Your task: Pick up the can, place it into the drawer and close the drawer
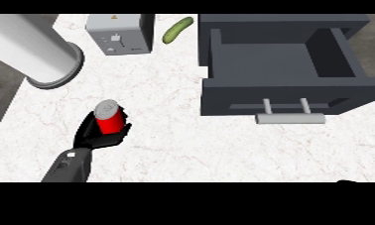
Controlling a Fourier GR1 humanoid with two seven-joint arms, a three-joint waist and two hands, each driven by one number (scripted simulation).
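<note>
1. The left hand (101, 132) was at about seven o'clock in the head view, its grey forearm coming up from the lower edge. Its black fingers and thumb were curled round the can (109, 117), grasping it.
2. The can stood upright in that grasp, red-sided with a grey top, the fingers wrapping its lower part on both sides. Whether its base touched the table (183, 144) could not be told.
3. The right hand showed only as a dark sliver at the lower right edge, at about five o'clock; how its fingers stood could not be told.
4. From the can, the open drawer (278, 68) lay toward two o'clock, well apart from it. It was dark grey, pulled out of its cabinet, with a pale bar handle (289, 117) on its front face.
5. At about twelve o'clock from the can stood a grey toaster (117, 34), near the table's far edge.
6. Just to the right of the toaster lay a green cucumber (177, 29), tilted, between the toaster and the drawer.
7. At ten o'clock lay a large white cylinder (36, 50), reaching to the upper left corner.
</note>
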